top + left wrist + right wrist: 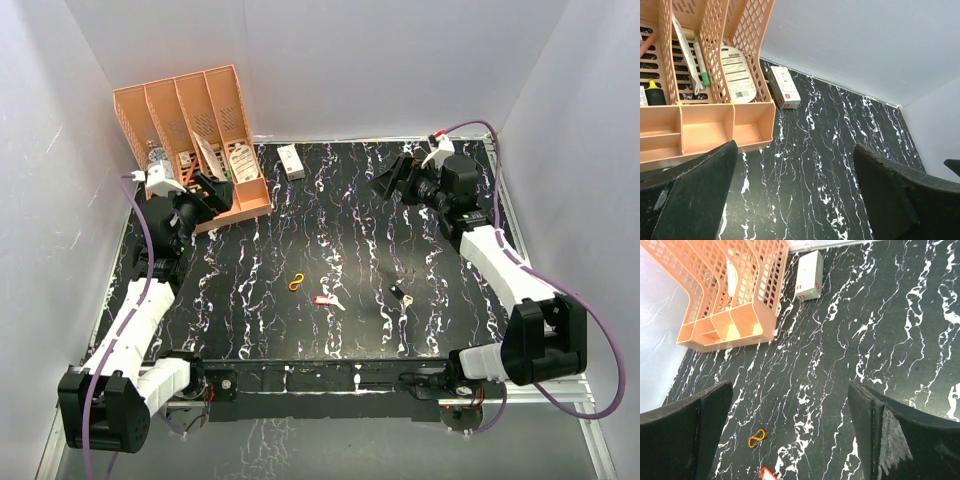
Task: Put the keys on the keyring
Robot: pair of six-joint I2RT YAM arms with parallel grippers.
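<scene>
1. Keyring lies on the black marbled table, toward the near middle, with nothing threaded on it.
2. You will find the red-headed key just to the right of the loop and slightly nearer, close but not touching it.
3. The black-headed key lies farther right, well apart from both.
4. Your left gripper is at the far left, beside the peach organizer. Its fingers are spread wide with nothing between them.
5. Your right gripper is at the far right, likewise spread and empty, well away from the keys.
6. You can see a small white box near the far edge, just right of the organizer.
</scene>
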